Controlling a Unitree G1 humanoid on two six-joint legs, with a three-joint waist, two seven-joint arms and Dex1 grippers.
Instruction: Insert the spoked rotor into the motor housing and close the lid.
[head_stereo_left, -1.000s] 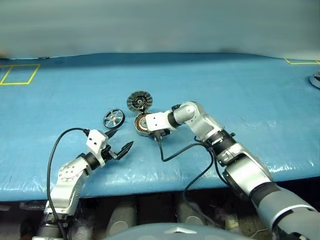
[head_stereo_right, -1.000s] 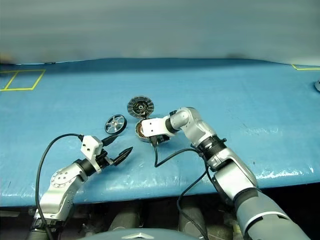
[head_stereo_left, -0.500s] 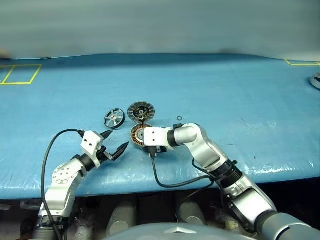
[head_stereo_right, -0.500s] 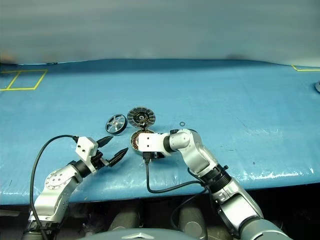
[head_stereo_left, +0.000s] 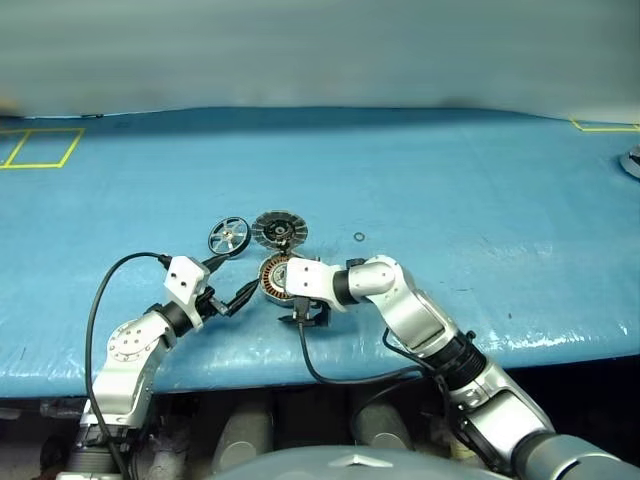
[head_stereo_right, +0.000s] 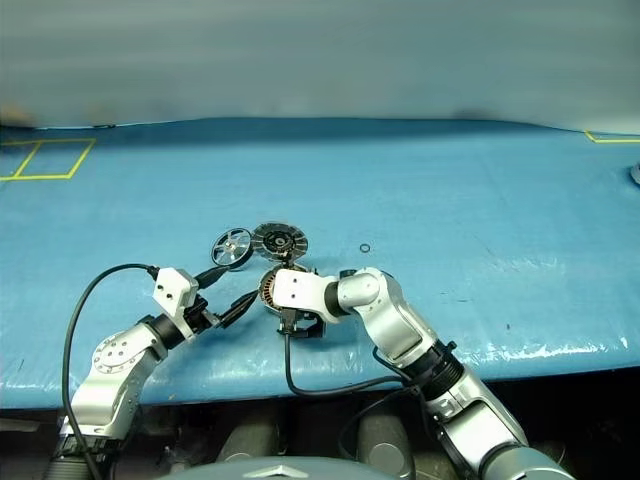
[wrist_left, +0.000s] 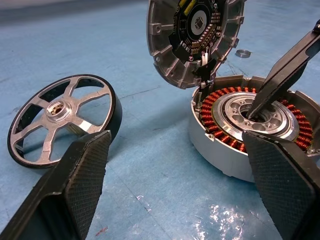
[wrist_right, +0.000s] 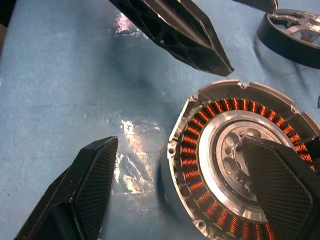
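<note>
Motor assembly at the rotor-insertion stage. The housing (head_stereo_left: 277, 277) sat on the blue cover (head_stereo_left: 480, 190), windings up. The lid (wrist_left: 192, 37) rose tilted from the housing's far rim, ribbed face showing, seemingly joined to it by short wires. The rotor (head_stereo_left: 228, 236) lay tilted just beyond the left gripper (head_stereo_left: 232, 285), apart from the housing.

Both grippers stood with fingers apart, holding nothing. The right gripper (wrist_right: 190, 190) straddled the housing wall: one finger (wrist_right: 280, 185) over the hub, the other on the bare cover outside.

Judged procedure: the right gripper should brace the housing by its wall while the left takes the rotor by its dark rim, carries it level over the hub and lowers it squarely; the right finger must leave the centre first, and the lid's wires should not be strained.

A small ring (head_stereo_left: 358, 237) lay on the cover well to the right. Yellow tape squares (head_stereo_left: 38, 148) marked the far left; a pale wall stood behind.
</note>
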